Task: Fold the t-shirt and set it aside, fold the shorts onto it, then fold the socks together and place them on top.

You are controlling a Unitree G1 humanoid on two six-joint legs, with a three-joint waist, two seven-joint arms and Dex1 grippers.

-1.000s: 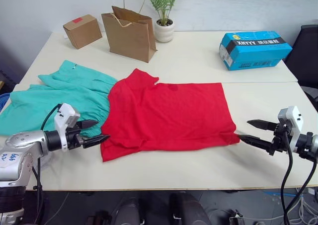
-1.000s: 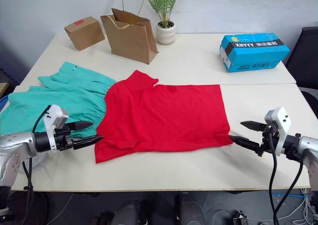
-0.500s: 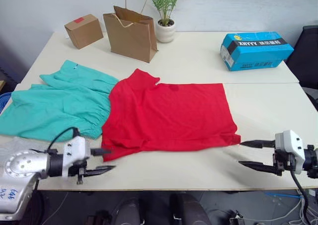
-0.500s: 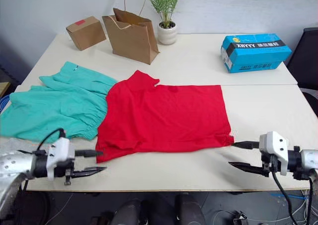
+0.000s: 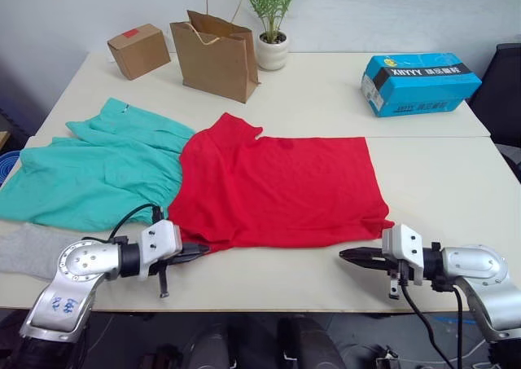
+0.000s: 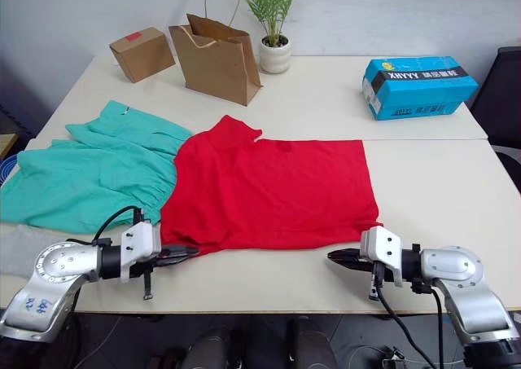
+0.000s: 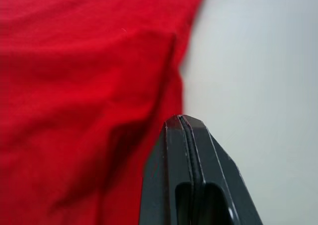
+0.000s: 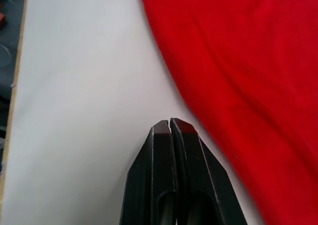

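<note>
The red t-shirt (image 5: pixel 277 190) lies flat in the middle of the table, neck toward the left. Beside it on the left, the teal shorts (image 5: pixel 89 173) are spread out. A light grey sock (image 5: pixel 24 251) lies at the table's front left edge. My left gripper (image 5: pixel 199 251) is shut and low on the table, its tips at the shirt's front left corner; in the left wrist view the closed fingers (image 7: pixel 183 119) rest against the red hem with no cloth between them. My right gripper (image 5: pixel 346 255) is also shut, its tips (image 8: pixel 170 123) on bare table just short of the shirt's front right corner.
Along the back stand a cardboard box (image 5: pixel 137 50), a brown paper bag (image 5: pixel 216 53) and a potted plant (image 5: pixel 271 51). A blue carton (image 5: pixel 419 81) sits at the back right. Bare tabletop (image 5: pixel 440 173) lies right of the shirt.
Both grippers have gone from open to shut. Both have dropped to the table's front and moved inward toward the shirt's front corners.
</note>
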